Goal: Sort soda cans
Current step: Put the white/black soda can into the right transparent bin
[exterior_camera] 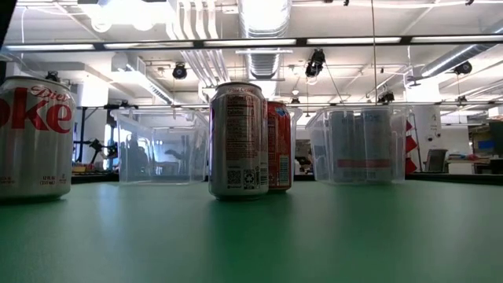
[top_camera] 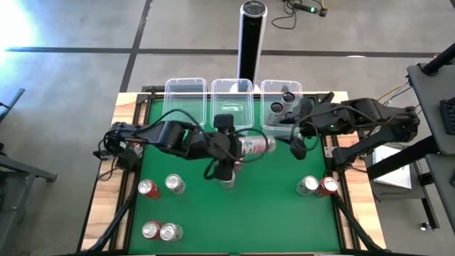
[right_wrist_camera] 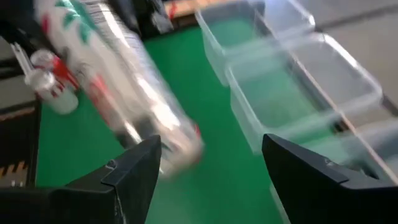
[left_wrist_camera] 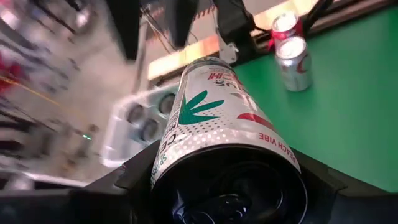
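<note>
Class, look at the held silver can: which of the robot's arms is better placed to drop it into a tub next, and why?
Left. The left gripper already clamps the silver can near the middle tub. The right gripper hangs open beside it, holding nothing.

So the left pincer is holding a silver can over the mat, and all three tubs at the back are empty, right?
Not quite. The left pincer does hold the silver can over the mat, but the right-hand tub is not empty: the high view shows dark cans in it. The other two tubs look empty.
</note>
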Robot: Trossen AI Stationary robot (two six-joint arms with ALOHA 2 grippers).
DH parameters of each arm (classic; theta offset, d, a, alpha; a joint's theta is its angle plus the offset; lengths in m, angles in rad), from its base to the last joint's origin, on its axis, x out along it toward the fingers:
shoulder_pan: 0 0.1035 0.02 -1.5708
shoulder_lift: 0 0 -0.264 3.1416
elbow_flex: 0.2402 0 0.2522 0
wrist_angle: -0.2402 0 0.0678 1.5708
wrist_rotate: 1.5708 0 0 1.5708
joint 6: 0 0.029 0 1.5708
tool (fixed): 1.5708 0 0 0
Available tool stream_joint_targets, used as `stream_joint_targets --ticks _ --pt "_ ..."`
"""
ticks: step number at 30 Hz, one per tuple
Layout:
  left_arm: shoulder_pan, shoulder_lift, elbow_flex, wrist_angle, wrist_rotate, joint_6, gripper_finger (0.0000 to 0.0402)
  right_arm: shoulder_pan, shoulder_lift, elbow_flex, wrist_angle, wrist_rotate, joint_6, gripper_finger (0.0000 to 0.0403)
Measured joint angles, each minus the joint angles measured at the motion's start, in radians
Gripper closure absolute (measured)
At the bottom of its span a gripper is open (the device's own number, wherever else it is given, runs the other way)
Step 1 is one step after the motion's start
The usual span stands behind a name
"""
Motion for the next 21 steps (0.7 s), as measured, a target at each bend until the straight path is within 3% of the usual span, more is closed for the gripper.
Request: stream_joint_targets --ticks 5,10,16,21 --pt "-0.037 0.040 -0.005 -0.109 0.036 -0.149 0.0165 0.058 -0.023 -0.009 -0.134 0.001 0.076 0.0134" --pt "-0.099 0.108 -0.004 -0.168 0.042 -0.263 0.0165 0.165 -0.009 -0.039 -0.131 0.002 0.142 0.0130" --pt "-0.149 0.209 0.005 -0.186 0.142 -0.414 0.0165 0.355 0.107 -0.051 -0.120 0.072 0.172 0.0133" --pt "-0.166 0.289 0.005 -0.304 0.189 -0.528 0.0165 0.420 0.196 -0.052 -0.120 0.106 0.190 0.0135"
